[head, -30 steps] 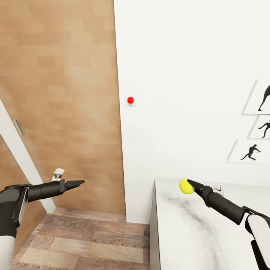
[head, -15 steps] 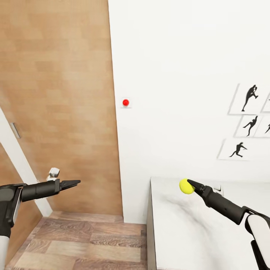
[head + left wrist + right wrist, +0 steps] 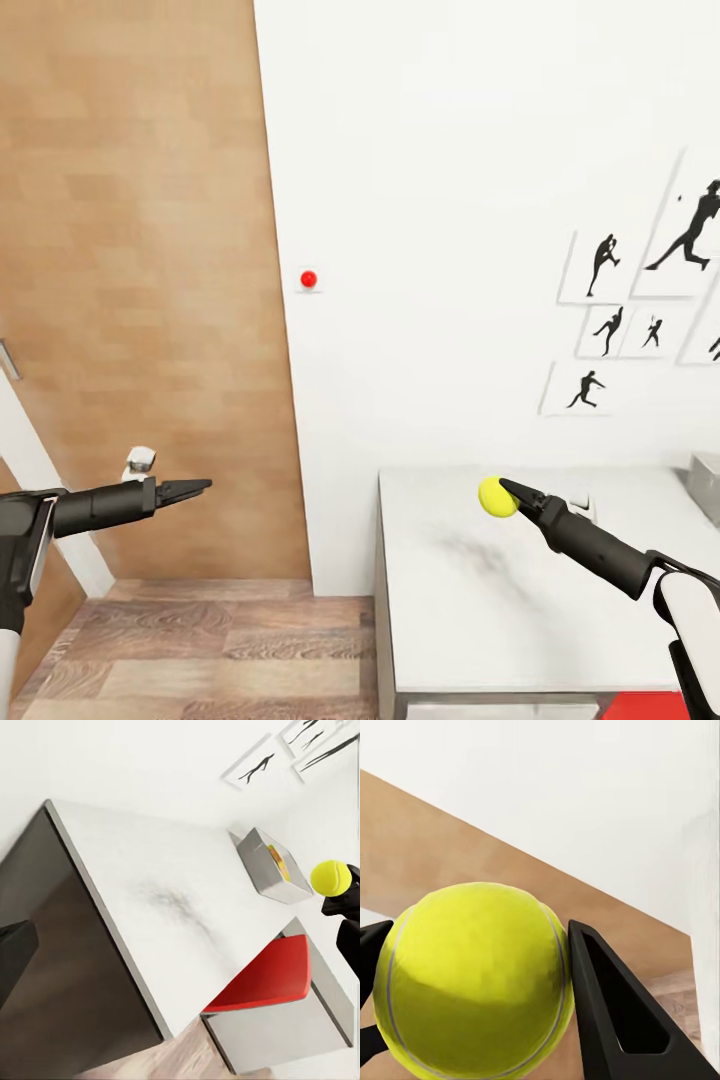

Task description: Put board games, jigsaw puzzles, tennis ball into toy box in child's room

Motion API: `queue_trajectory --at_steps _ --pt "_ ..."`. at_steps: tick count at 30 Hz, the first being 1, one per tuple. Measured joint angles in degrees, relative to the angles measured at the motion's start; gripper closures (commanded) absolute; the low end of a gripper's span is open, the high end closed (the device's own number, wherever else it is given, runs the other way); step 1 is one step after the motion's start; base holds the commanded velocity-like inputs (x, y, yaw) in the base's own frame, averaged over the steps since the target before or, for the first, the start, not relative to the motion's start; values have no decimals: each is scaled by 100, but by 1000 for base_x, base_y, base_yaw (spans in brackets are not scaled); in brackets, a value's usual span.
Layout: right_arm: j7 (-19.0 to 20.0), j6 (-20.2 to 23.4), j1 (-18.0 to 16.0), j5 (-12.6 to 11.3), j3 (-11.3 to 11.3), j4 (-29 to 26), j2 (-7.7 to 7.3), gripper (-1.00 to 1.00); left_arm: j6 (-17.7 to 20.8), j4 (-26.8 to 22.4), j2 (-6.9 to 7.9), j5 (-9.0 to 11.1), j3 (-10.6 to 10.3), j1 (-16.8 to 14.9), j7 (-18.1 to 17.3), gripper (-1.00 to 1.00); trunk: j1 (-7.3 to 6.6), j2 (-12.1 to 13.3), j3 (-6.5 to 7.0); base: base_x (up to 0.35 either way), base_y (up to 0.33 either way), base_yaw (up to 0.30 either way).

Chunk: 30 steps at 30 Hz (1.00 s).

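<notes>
Now, step: I'm carrying the tennis ball [image 3: 495, 497] above the table [image 3: 470, 600], near its back edge.
Right gripper [image 3: 508, 492]: pinching the ball.
Left gripper [image 3: 203, 487]: open, empty.
Next: reach the toy box [image 3: 268, 868] at the far end, release over it.

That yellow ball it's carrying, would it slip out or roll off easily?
The tennis ball is round, so it would probably roll if dropped on the table. The right gripper pinches it only at the jaws' tips, so it may slip.

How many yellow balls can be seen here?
1. The tennis ball sits between the right gripper's fingers, held above the table. Others could be hidden inside the toy box.
</notes>
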Motion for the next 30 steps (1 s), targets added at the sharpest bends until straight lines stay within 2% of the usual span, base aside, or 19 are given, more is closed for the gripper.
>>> queue_trajectory --at_steps 5,22,30 --pt "-3 0 -1 1 0 -1 1 100 0 1 1 -5 0 -1 -1 -100 -2 -4 39 -124 0 -171" --pt "3 -6 -4 1 -2 -2 1 100 0 1 41 5 0 -4 -18 -100 -1 -10 178 -5 0 -173" --pt "73 -3 -3 3 -198 -2 1 100 0 2 39 5 0 -4 -19 -100 -1 -10 247 0 0 -174"
